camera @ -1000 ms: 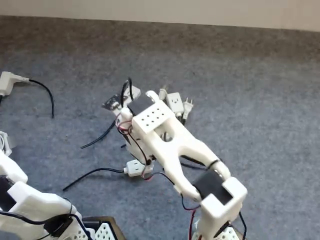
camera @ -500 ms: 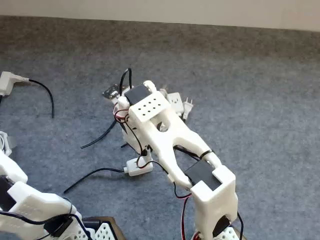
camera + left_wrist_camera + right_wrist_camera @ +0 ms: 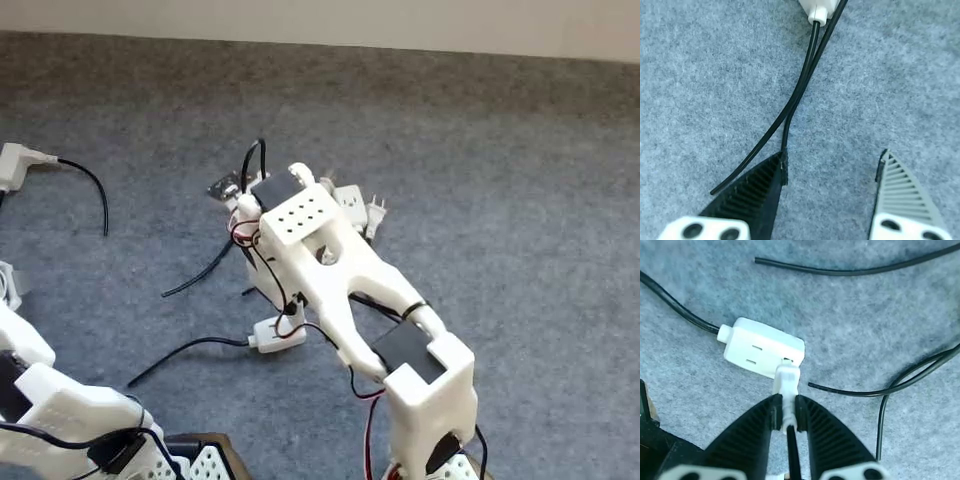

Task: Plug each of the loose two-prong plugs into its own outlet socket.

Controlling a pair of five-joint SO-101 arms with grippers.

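The right gripper (image 3: 787,401) is clenching a white two-prong plug (image 3: 788,380) by its rear end, pinching it from both sides so that its nose is pointing squarely at the outlet block (image 3: 757,347). The plug's front is touching the block at the socket nearest the gripper. No prongs are showing, so they are probably entering the slots already, though how deep cannot be told. The block is lying flat on the grey carpet (image 3: 880,330) with its slotted face turned up, which is likely why the gripper is coming at it from above. The block's own black cord (image 3: 680,310) is trailing off its far end, and another loose cord (image 3: 855,270) is lying beyond the block, clear of the plug's path. The left gripper (image 3: 834,156) is hanging released, grasping nothing, well apart from the block, over two black cords (image 3: 805,80) on the carpet, seemingly waiting.
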